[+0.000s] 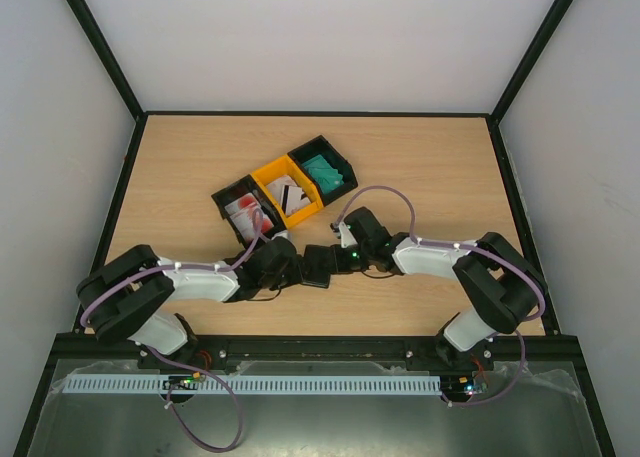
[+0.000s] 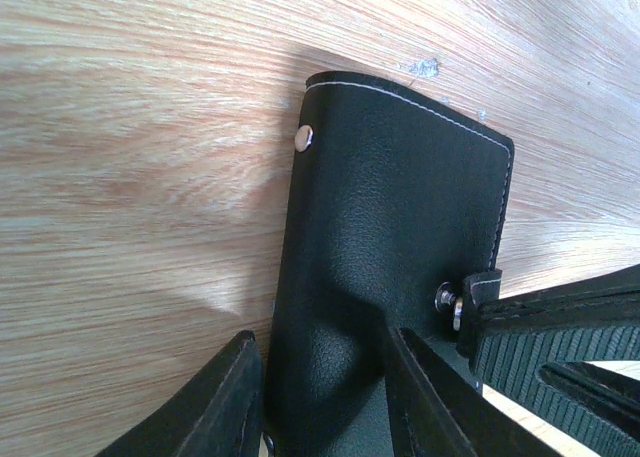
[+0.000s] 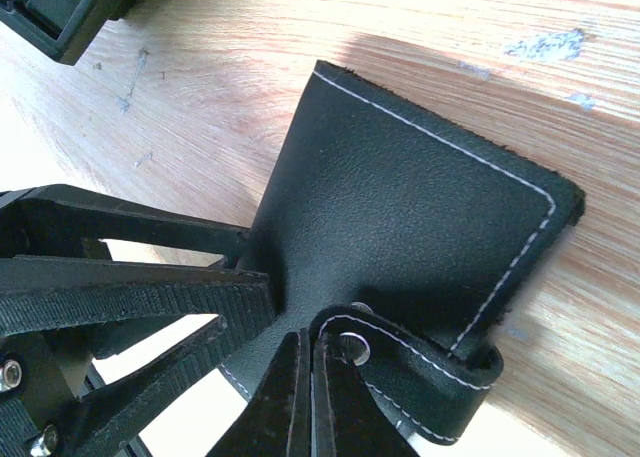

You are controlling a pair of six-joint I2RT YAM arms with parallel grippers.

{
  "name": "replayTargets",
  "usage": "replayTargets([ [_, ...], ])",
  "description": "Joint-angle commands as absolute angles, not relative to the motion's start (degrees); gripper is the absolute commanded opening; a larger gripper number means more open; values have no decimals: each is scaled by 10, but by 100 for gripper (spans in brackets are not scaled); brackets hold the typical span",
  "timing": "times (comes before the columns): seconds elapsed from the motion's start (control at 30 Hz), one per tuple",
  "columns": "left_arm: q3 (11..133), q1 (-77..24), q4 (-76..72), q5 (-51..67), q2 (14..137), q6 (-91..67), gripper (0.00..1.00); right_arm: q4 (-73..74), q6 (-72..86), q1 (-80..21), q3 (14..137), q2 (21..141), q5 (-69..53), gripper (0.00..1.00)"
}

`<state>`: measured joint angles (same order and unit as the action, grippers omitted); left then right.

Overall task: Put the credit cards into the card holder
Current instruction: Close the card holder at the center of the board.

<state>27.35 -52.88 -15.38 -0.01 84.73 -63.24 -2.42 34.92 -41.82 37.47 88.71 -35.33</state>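
1. The card holder (image 1: 318, 265) lay on the wooden table (image 1: 430, 162), near its front edge and between the 2 arms, held from both sides.
2. The left gripper (image 1: 284, 263) met it from the left. In the left wrist view its 2 fingers (image 2: 205, 412) straddled 1 edge of the black leather panel, jaws partly apart and closed on the card holder.
3. The right gripper (image 1: 341, 258) met it from the right. In the right wrist view its jaws were fully closed, pinching the card holder's closure tab (image 3: 425, 369) just beside the tab's metal snap.
4. The tab curled over from the white-stitched edge of the panel, and that far edge rested on the wood.
5. A silver snap stud (image 2: 303, 137) showed on the outer face, near a corner away from the left fingers.
6. The credit cards (image 1: 290, 194) sat in 3 bins set touching in a slanted row behind the card holder.
7. The left-hand black bin (image 1: 220, 199), nearest the left arm, held red-and-white cards (image 1: 244, 214).
8. The yellow bin (image 1: 268, 171) in the middle held white cards with a dark stripe.
9. The right-hand black bin (image 1: 345, 167), farthest back, held teal cards (image 1: 322, 169).
10. No card touched either gripper or the card holder; whether any card lay inside the card holder could not be told.
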Motion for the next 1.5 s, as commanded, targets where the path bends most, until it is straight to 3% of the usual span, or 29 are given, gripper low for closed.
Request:
replayTargets([
  [0.0, 258, -534, -96, 6, 874, -632, 37, -32, 342, -415, 390, 888, -364, 2],
  [0.53, 254, -534, -98, 7, 875, -633, 36, -17, 340, -414, 396, 882, -321, 2],
  [1.37, 253, -535, -102, 8, 875, -633, 36, 32, 347, -414, 416, 920, -348, 2],
  [1.47, 254, -535, -100, 8, 875, -633, 36, 25, 347, -415, 424, 925, -363, 10],
])
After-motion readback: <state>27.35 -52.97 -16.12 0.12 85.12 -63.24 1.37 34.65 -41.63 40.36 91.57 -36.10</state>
